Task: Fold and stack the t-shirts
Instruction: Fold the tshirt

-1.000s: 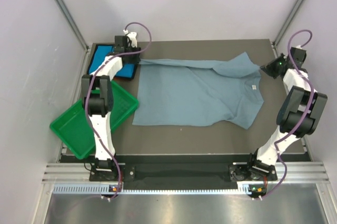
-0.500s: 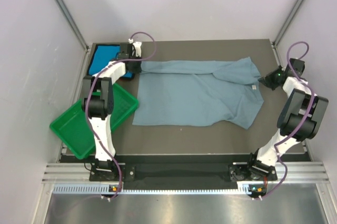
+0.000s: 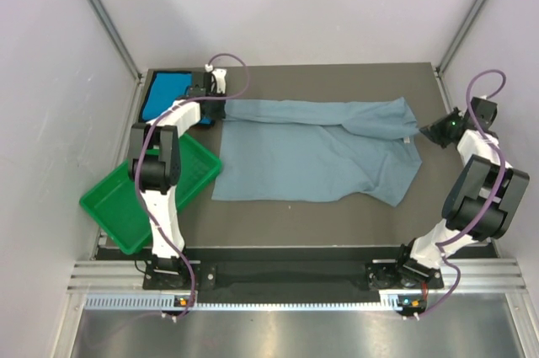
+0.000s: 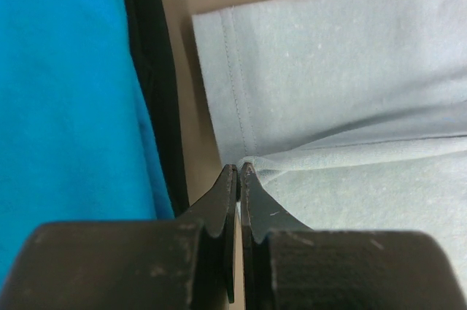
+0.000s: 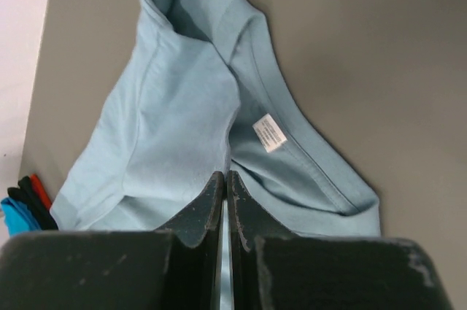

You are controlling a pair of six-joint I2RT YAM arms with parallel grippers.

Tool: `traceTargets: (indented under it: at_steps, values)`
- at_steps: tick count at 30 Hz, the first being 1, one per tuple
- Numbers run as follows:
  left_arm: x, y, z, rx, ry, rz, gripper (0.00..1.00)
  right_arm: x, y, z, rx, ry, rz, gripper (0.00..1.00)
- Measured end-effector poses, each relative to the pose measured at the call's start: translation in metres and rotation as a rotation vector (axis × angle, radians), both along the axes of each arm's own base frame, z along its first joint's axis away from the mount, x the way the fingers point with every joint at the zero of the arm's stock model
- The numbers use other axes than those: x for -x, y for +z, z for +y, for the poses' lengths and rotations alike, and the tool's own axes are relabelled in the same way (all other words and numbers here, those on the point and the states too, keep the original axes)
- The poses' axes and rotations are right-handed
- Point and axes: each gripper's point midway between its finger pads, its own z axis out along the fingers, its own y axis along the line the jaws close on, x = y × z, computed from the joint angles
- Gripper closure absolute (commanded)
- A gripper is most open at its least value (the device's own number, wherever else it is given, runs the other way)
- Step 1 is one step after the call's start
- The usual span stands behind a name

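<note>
A dark brown worktop [image 3: 337, 80] sits inside a pale-walled enclosure, with the two arm bases at its near edge. The dusty grey-blue t-shirt [image 3: 320, 156] lies spread across the middle of it. Its long axis runs left to right, with the hemmed bottom toward the left and the neck opening toward the right. Its far edge is lifted into a taut, folded band strung between the two arms.

The left end effector [image 4: 238, 171] is clenched on a fold of that cloth at the hem corner, just beside the black t-shirt beneath the turquoise one. These two tees lie flat in the far-left corner of the worktop.

The right end effector [image 5: 225, 176] is clenched on the grey-blue cloth near the neckline, where a sliver of fabric shows between its fingers.

A small white tag [image 5: 269, 133] lies inside the collar. It carries faint printed lines that are too small to read.

A green plastic tray [image 3: 118, 206] sits askew at the near left, overhanging the worktop's edge beneath the left arm.
</note>
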Motion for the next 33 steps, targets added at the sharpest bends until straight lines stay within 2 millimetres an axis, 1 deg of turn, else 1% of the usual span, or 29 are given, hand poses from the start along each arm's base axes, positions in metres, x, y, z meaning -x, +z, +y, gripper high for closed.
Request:
traceTargets:
  at_steps: [3,8,11,16,23,28,30,31,33]
  values:
    - [0.004,-0.006,-0.002,-0.005,-0.002,0.013,1.00,0.008,-0.012,0.003,-0.008,0.000,0.029,1.00]
    - [0.010,-0.011,-0.008,-0.017,-0.012,0.028,1.00,0.027,-0.040,0.009,-0.021,0.000,0.103,1.00]
    - [0.013,-0.013,-0.013,-0.030,-0.016,0.033,1.00,0.034,-0.049,0.009,-0.013,-0.004,0.137,1.00]
    - [0.016,-0.013,-0.013,-0.056,-0.008,0.032,1.00,0.036,-0.051,0.006,0.008,-0.008,0.149,1.00]
    - [0.019,-0.016,-0.003,-0.096,0.037,0.050,1.00,0.043,-0.053,0.006,0.016,-0.015,0.170,1.00]
    - [0.020,-0.014,-0.003,-0.097,0.050,0.060,1.00,0.060,-0.047,0.013,0.021,-0.031,0.152,1.00]
    - [0.020,-0.013,-0.003,-0.096,0.054,0.062,1.00,0.063,-0.046,0.015,0.020,-0.038,0.144,1.00]
    - [0.020,-0.013,-0.003,-0.096,0.056,0.062,1.00,0.064,-0.046,0.015,0.019,-0.042,0.138,0.98]
    - [0.020,-0.013,-0.002,-0.097,0.059,0.064,0.92,0.066,-0.047,0.017,0.014,-0.048,0.136,0.91]
